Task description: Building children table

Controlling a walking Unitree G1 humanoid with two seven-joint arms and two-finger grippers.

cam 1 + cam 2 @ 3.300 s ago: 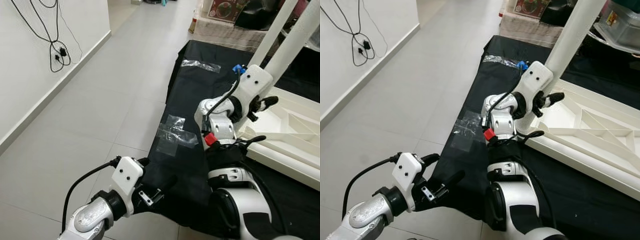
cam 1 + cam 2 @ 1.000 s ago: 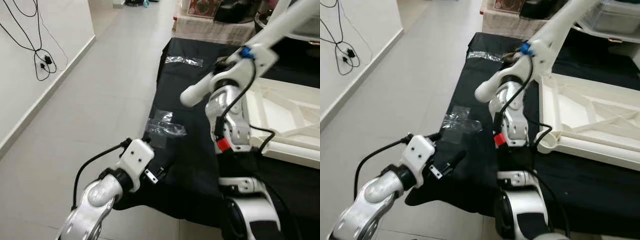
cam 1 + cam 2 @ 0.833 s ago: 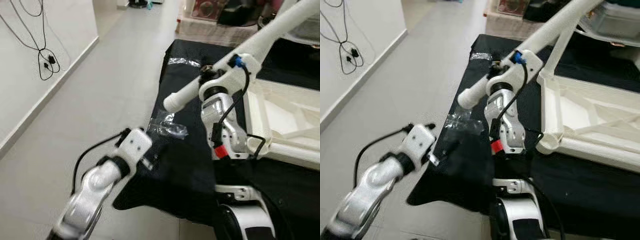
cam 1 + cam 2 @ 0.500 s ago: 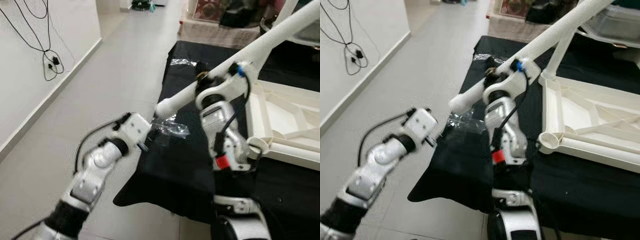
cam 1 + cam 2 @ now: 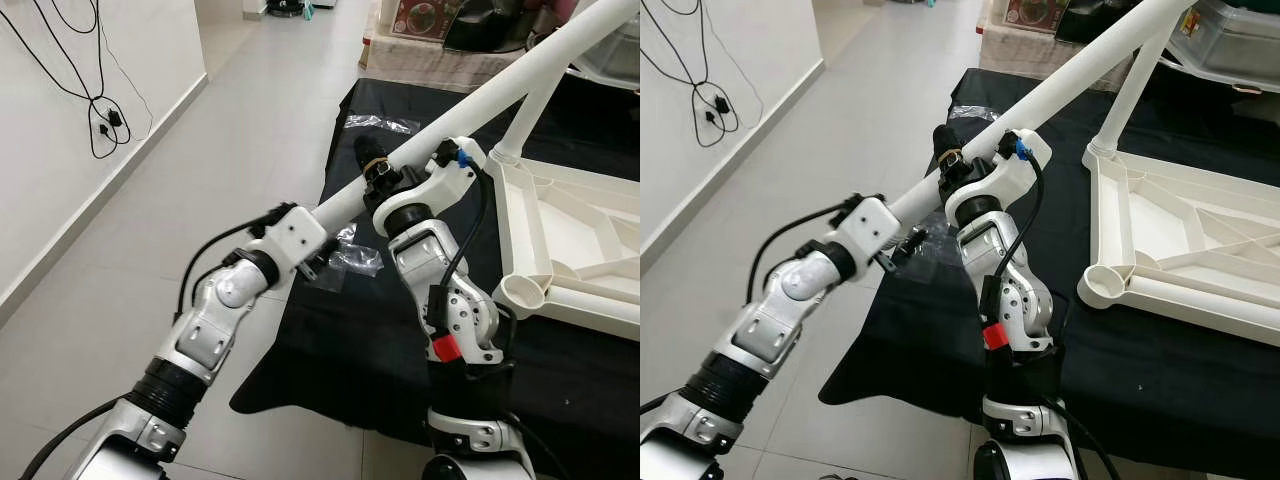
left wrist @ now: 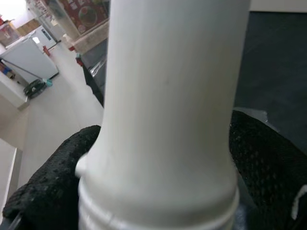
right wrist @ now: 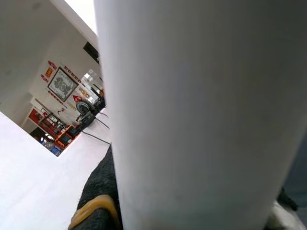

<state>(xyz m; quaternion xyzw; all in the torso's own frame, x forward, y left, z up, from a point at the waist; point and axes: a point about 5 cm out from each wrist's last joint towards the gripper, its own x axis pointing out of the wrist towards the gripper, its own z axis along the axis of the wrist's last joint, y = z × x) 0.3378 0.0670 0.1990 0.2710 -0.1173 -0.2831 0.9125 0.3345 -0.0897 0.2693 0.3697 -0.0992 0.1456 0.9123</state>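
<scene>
Meanwhile, both grippers clamp a long white table leg (image 5: pixel 480 95) held aslant above the black mat (image 5: pixel 370 330): the left gripper (image 5: pixel 312 262) closed near its lower end, the right gripper (image 5: pixel 385 175) closed a little farther up. The upturned tabletop frame (image 5: pixel 1180 250) lies beside them. Uneven arm motion could twist the leg loose.

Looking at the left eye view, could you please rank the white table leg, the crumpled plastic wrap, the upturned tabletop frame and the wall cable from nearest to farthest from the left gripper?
1. White table leg: in the left gripper, near the leg's lower end.
2. Crumpled plastic wrap: just beyond, on the black cloth.
3. Upturned tabletop frame: far to the robot's right.
4. Wall cable: on the left wall; clearly farther than the frame.
</scene>
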